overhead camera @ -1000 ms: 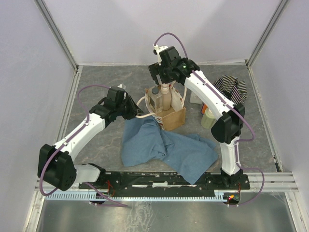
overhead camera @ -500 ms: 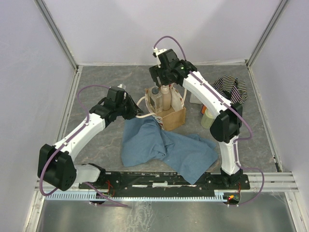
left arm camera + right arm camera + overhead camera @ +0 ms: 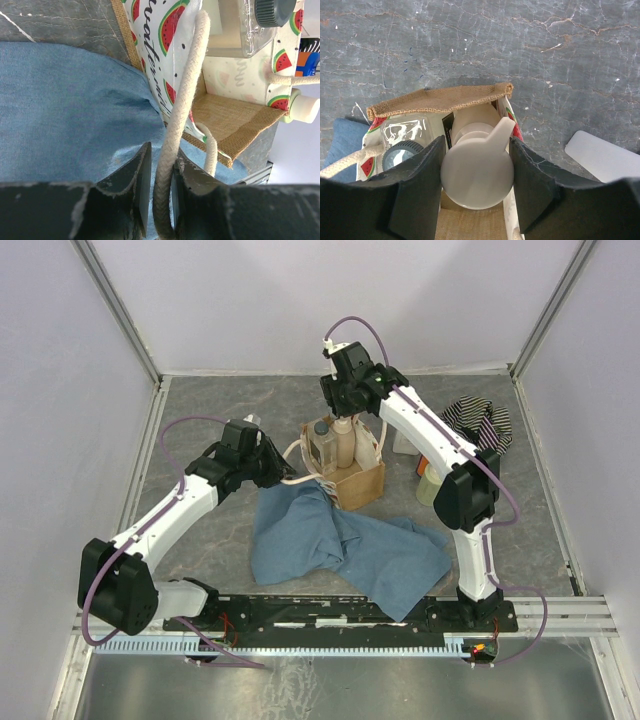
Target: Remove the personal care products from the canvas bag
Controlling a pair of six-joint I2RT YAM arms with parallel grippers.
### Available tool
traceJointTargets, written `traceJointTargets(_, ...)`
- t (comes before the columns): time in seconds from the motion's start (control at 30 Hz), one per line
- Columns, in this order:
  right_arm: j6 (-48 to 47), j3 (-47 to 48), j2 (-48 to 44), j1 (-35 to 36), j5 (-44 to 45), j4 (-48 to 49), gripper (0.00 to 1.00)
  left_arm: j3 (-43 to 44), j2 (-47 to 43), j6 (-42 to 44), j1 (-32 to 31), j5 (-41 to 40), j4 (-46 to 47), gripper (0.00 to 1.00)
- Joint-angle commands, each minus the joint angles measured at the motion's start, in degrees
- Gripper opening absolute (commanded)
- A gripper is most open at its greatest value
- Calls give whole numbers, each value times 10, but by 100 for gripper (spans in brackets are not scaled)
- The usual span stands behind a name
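Right gripper (image 3: 477,150) on tan pump bottle (image 3: 477,177)

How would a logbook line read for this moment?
left gripper: shut on rope handle | right gripper: shut on tan pump bottle | bottle: inside canvas bag

Grey marbled table (image 3: 220,410): canvas bag (image 3: 362,485) at ctr; blue-grey cloth (image 3: 340,545) in front, against it; striped cloth (image 3: 480,422) & pale bottle (image 3: 430,485) at rt.
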Motion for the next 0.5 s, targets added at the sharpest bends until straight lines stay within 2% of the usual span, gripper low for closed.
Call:
traceJointTargets(0.0, 4, 2, -20, -4, 2, 12, 49, -3, -18, 18, -2, 8, -11, 28)
traceJointTargets(0.27, 19, 21, -58, -4, 15, 6, 44, -6, -19, 18, -2, 8, -9, 28)
traceJointTargets(0.47, 21, 103, -77, -3, 6, -36, 42, -7, -19, 17, -2, 10, -7, 28)
